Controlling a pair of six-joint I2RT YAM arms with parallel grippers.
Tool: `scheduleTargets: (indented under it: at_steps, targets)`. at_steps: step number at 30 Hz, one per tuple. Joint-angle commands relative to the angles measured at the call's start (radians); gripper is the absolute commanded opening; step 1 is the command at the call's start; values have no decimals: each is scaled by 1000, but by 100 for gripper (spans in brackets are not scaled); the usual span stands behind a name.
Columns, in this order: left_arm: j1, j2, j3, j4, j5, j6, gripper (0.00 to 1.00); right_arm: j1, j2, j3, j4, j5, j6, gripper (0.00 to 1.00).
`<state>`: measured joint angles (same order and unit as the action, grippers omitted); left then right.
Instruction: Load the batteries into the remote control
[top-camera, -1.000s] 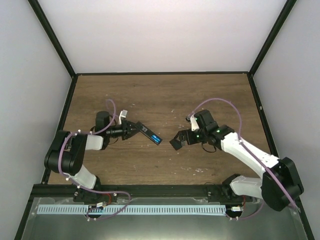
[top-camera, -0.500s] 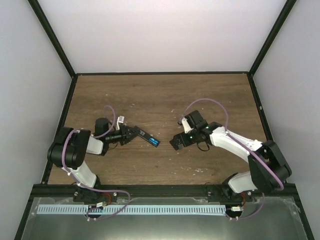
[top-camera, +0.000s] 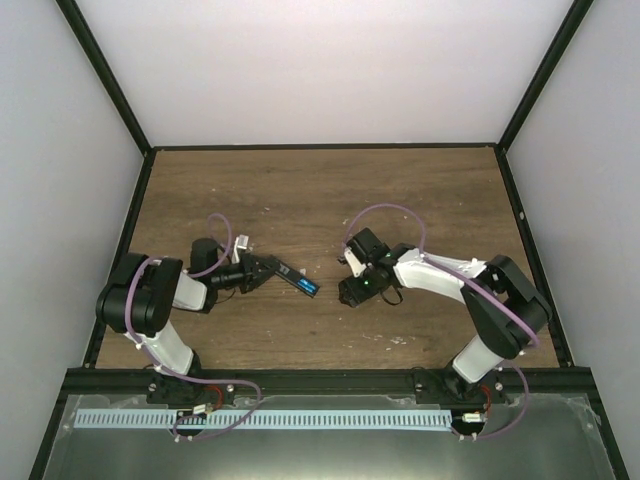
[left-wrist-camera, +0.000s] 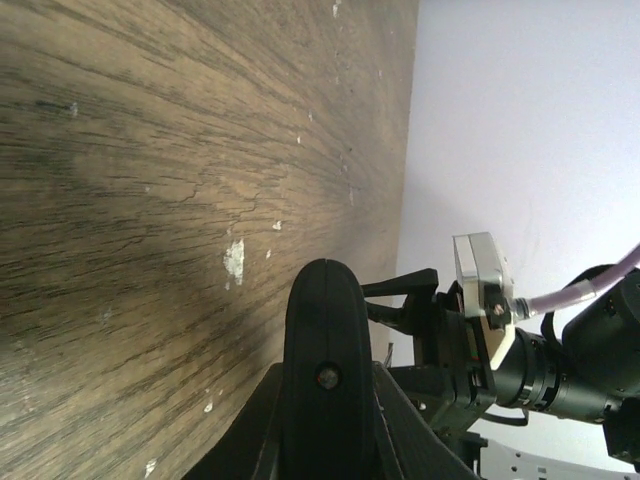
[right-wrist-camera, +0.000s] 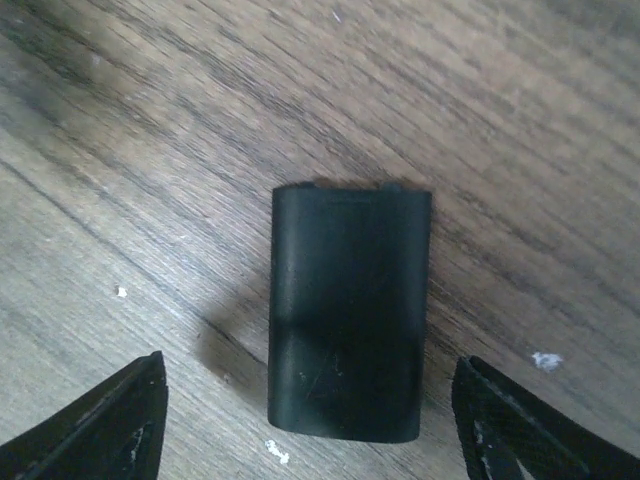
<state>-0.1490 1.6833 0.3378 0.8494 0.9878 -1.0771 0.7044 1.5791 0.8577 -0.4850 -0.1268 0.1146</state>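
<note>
Now our spread right hand (right-wrist-camera: 308, 368) has reached the black cover (right-wrist-camera: 348, 300). Our left hand (top-camera: 262, 269) pinches the remote control (top-camera: 293, 278); we cap next.

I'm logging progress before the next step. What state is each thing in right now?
remote control: clamped at one end, battery recess uncovered.
batteries: blue shows at the remote's free end, too small to count.
battery cover: off the remote, lying flat on the table, not gripped.
left gripper: shut on the remote control.
right gripper: open, fingers either side of the battery cover.
</note>
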Motion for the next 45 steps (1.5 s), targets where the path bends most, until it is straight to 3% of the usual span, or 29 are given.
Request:
scheduleTargets:
  at_steps: [1,14,28,45]
  targets:
    - [10,-3,13,-43,15,70,0,9,33,45,-19,-3,2,68]
    - [41,-10,67,-176,68,175,0,13,92,86,-63,22,-23,51]
    - [58,-7,135,-391,110,334,0,14,95,99,-98,68,-55,40]
    - [57,10,135,-364,123,322,0,58,131,119,-135,125,-56,38]
